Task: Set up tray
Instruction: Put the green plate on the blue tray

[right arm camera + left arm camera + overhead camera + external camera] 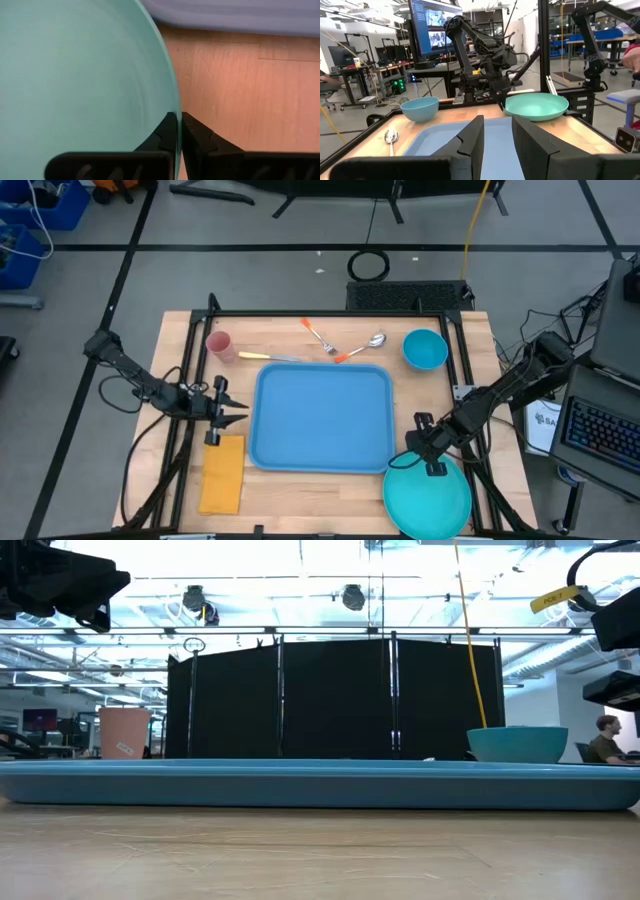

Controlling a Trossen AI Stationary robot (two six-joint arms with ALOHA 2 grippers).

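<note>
Teal plate [428, 498] pinched at its rim by the right claw [432, 461].
Light-blue tray [322, 418] is laid mid-counter [300, 495]; the plate sits off its near right corner, while the left claw [236, 411] is held part-open, empty, beside its left edge.

no readable text. pink cup [124, 732] has a white label, too small to read. yellow tag [553, 600] on cable, lettering illegible. monitor [431, 25] shows blurred screen content only.

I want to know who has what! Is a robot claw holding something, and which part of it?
Yes: the right claw pinches the round teal plate by its rim. The left claw, beside the tray, holds nothing.
</note>
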